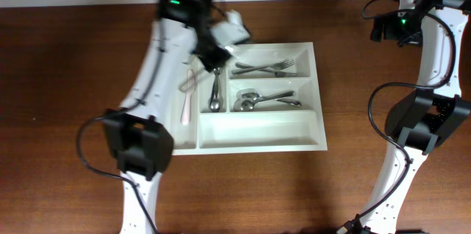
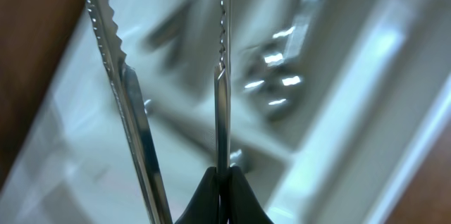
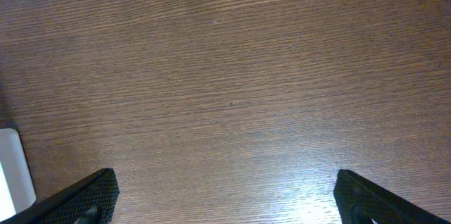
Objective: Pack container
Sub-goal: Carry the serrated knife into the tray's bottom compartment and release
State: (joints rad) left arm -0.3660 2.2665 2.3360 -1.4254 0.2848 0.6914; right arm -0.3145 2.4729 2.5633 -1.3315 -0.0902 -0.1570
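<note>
1. At the middle of the table (image 1: 73,57) lies the container (image 1: 257,129), long side across our view. Its two narrow slots are on the left and its three wide bays are stacked on the right, so each kind of cutlery gets its own place
2. Sorting by kind already shows: forks (image 1: 268,67) lie in the top wide bay and spoons (image 1: 261,100) in the middle one, while the bottom bay is bare
3. A pale utensil (image 1: 188,100) lies lengthwise in the outer narrow slot, the only way a long piece fits there
4. Over the inner narrow slot hangs the left gripper (image 1: 215,56), its fingers pressed together on a knife (image 2: 222,111), gripped at one end with the length slanting across the slots below
5. A second serrated blade (image 2: 106,41) runs just beside the held one in the left wrist view; we cannot tell whether it is also pinched or lying in the tray
6. We judge this to be a placing step, and tilt is the risk, since a slanted knife could catch the divider
7. Well off to the right, the right gripper (image 3: 225,199) waits over bare wood with its fingers spread wide and nothing between them, clear of the working arm
</note>
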